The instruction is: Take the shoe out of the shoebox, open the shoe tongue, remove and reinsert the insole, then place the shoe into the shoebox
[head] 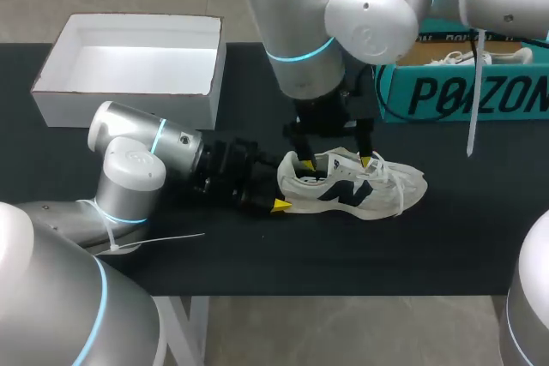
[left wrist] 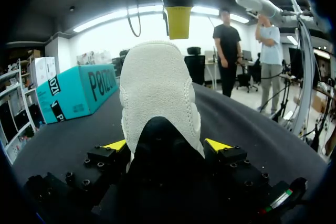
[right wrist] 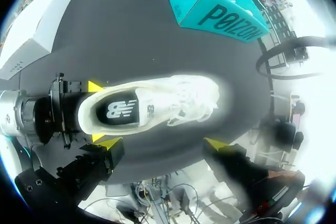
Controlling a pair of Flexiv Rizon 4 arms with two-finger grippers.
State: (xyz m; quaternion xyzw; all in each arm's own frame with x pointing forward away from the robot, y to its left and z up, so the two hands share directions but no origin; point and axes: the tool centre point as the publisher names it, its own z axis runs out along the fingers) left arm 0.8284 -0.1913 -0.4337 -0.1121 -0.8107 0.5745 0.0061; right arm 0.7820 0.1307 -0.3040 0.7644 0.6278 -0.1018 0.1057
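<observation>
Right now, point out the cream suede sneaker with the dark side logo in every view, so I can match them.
Head view: cream suede sneaker lies mid-table, heel in the left gripper.
Left wrist view: its heel fills the middle, between the yellow tips.
Right wrist view: seen from above, ahead of the right gripper.
Shared landmark: teal cardboard box.

Looking out along the left gripper (left wrist: 167,145), the shoe (left wrist: 157,87) shows only its heel, which blocks the toe, laces and tongue beyond it. From above, the right arm (head: 343,15) covers part of the teal box (head: 480,92) at the far right corner of the table (head: 214,246), and the view's edge cuts the box off. Under the right wrist, glare blurs the shoe's toe and laces.
</observation>
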